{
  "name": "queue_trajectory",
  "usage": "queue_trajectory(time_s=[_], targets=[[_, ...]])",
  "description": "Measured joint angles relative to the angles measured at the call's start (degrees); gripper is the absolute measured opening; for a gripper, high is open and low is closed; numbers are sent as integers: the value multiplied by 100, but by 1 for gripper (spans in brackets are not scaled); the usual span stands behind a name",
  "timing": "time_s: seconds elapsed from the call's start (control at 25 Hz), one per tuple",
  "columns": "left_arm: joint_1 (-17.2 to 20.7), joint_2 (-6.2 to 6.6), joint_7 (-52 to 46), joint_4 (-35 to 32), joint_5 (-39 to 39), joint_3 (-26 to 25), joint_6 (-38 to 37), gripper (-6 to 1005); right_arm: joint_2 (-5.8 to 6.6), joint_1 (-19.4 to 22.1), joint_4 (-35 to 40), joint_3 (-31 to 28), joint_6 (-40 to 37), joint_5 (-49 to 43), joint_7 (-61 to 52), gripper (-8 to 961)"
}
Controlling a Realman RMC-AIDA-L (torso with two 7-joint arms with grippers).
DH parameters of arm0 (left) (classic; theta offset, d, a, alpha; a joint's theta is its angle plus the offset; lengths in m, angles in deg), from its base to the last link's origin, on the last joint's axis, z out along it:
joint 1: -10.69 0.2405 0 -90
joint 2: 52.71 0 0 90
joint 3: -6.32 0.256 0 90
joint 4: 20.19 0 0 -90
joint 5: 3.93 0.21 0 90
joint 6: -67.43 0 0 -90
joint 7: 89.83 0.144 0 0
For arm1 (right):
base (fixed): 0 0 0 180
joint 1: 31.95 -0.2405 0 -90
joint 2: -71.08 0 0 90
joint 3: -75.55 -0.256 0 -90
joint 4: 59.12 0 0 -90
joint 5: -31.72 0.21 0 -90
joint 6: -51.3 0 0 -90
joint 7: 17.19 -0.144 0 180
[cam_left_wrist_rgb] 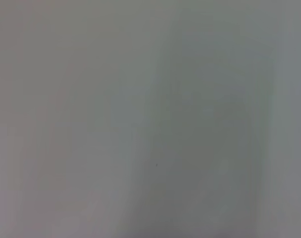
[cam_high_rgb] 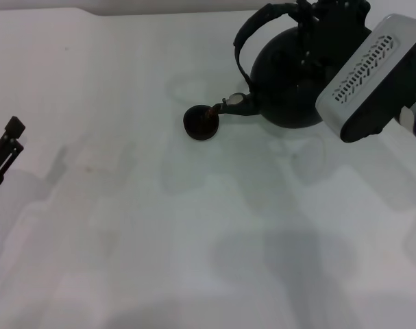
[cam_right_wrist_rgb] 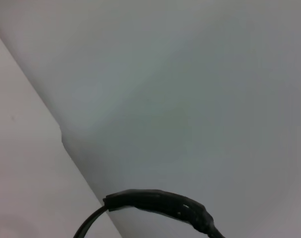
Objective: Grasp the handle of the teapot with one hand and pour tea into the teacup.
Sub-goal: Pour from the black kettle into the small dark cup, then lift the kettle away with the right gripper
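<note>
Black teapot [cam_high_rgb: 290, 75]: matte and round, at the far right of the white worktop [cam_high_rgb: 160, 226], tilted with its spout [cam_high_rgb: 236, 104] dipping toward my left.
Handle [cam_high_rgb: 252, 27]: thick hoop arching over the pot's top; my right hand [cam_high_rgb: 324, 20] is up at its crest, so I judge I am carrying the pot by it.
Teacup [cam_high_rgb: 201, 122]: tiny and black, on the worktop just under the spout tip, on the pot's left.
Key relation: spout points left, straight over the cup; tea is already pouring into it.
Right hand state: closed on the handle.
Left hand [cam_high_rgb: 5, 147]: parked at the left edge, well apart; its spread I cannot tell.
</note>
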Motion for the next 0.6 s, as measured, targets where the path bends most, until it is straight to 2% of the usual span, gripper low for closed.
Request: queue_trajectory(time_s=[0.6], targets=[[-3,0,0,0,0,0,-2,770,1,0,-13,-21,-78,-86,-31,108]])
